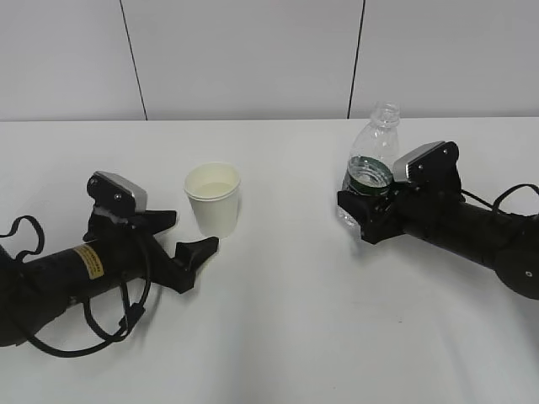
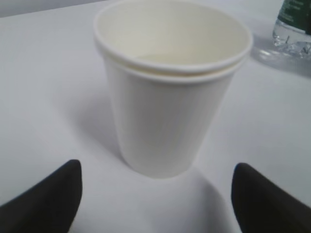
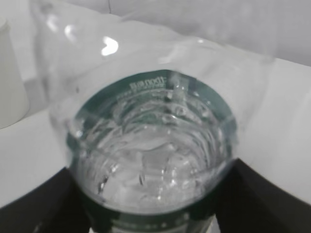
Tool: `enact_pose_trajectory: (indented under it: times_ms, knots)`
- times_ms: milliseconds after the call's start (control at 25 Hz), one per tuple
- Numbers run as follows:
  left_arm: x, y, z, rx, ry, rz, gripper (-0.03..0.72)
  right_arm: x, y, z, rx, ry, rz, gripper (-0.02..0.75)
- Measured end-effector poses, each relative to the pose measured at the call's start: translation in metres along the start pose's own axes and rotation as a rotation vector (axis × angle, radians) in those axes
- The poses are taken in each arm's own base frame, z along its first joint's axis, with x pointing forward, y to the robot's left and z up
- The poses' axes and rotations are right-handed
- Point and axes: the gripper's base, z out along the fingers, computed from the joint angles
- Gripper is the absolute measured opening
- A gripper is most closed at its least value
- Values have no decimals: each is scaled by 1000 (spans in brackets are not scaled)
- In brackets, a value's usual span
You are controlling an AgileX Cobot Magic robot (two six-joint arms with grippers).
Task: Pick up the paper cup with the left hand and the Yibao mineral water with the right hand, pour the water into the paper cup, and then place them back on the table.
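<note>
the paper cup point(image 1: 213, 199) is standing mid-table point(image 1: 278, 337), light and crushable, best held mid-wall; the left hand point(image 1: 187, 238) is gaping wide just short of it, holding nothing. the right hand point(image 1: 360, 204) is pinching the slippery Yibao mineral water point(image 1: 372, 164) at its label, nearer the far edge

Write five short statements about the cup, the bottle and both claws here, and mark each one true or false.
1. The cream-white paper cup stands upright on the white table. True.
2. The left claw is shut on the cup. False: it is open, the cup sits ahead of its fingers.
3. The clear ribbed plastic bottle has a cap on. False: its neck is open.
4. The right claw is around the bottle's lower part. True.
5. The bottle lies on its side. False: it is upright.
</note>
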Motion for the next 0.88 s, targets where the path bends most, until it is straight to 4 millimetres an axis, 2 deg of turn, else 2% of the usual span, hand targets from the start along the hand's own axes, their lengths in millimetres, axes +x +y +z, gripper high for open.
enact_pose_trajectory:
  times_ms: [240,880]
  knots:
    - [11,-3,-14,-46,40,3,603,12,3,2,-15,-18,-27,477]
    - [3,-3,-17,-53,17,61,593,14,8,2,-74,-5,-76,477]
